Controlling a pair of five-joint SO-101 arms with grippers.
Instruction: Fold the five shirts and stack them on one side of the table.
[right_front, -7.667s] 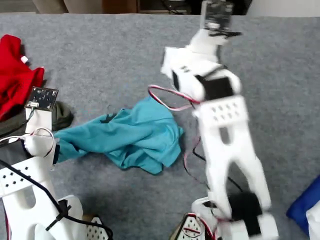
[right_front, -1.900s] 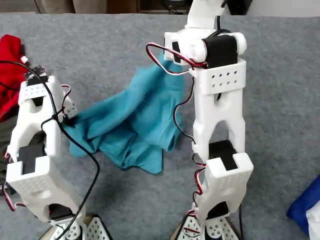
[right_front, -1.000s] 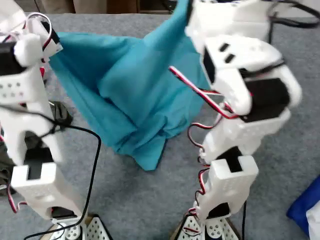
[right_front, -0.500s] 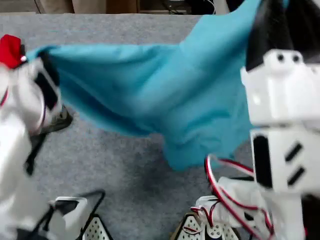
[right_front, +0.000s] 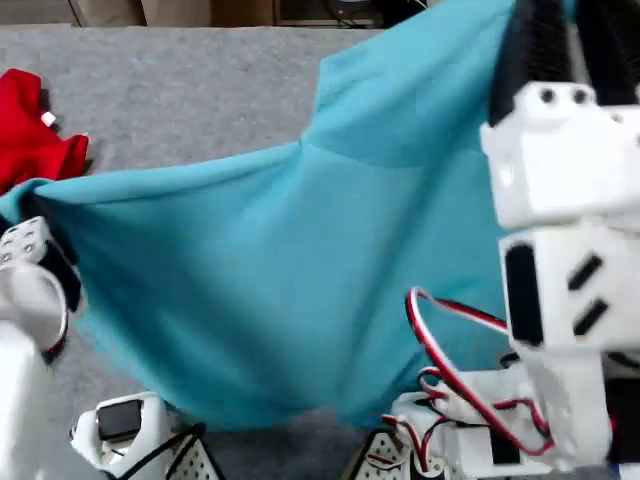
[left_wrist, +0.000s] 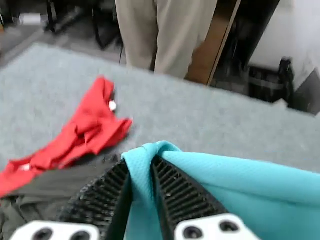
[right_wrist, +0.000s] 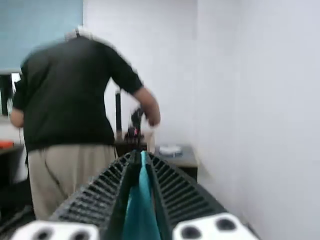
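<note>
left gripper (left_wrist: 141, 164) and right gripper (right_wrist: 141, 159) both clamped tight on the teal mesh-knit shirt (right_front: 300, 290)
it's stretched wide between them, held up over the grey carpeted table (right_front: 180, 90). the crumpled red shirt (right_front: 35, 140) lies on the left arm's side, touching a dark grey shirt (left_wrist: 45, 185).

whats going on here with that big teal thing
The two robot arms hold a teal shirt spread out between them in the air over the grey table. The left hand is shut on one bunched edge, and the right hand is shut on another. A red shirt and a dark garment lie crumpled on the table, not yet folded.
</note>
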